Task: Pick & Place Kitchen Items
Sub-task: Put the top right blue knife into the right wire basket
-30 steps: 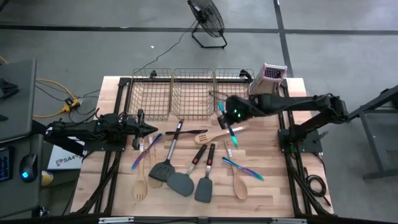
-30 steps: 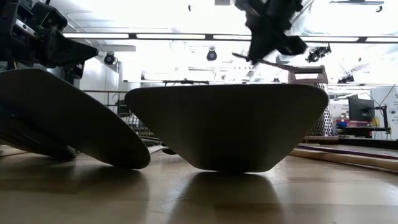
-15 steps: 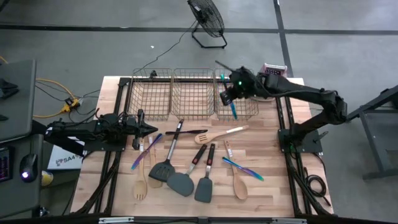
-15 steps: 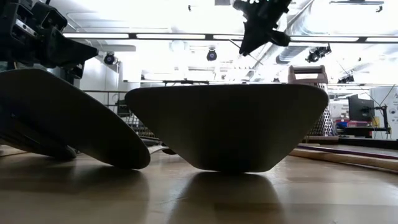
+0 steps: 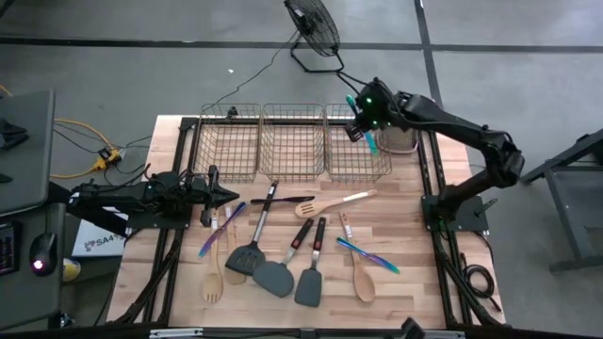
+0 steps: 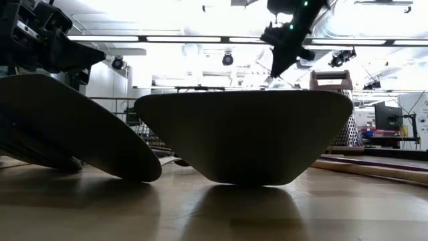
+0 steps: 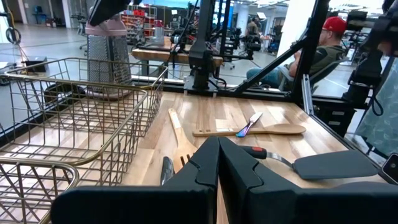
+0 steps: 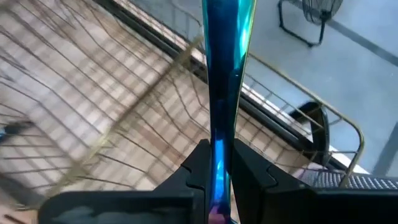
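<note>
Item: teal utensil, clenched in right hand above the rightmost wire basket at the desk's far right corner; long axis runs far edge to near edge. Left hand clenched empty near the left edge.

Right wrist view: only here shows the utensil upright between the fingers, basket directly below.

Four cameras watch my table.
One looks straight down from above; one sits at tabletop level, close behind spatula heads; my left wrist camera looks across the table, my right one steeply down, both catching the wire baskets.
</note>
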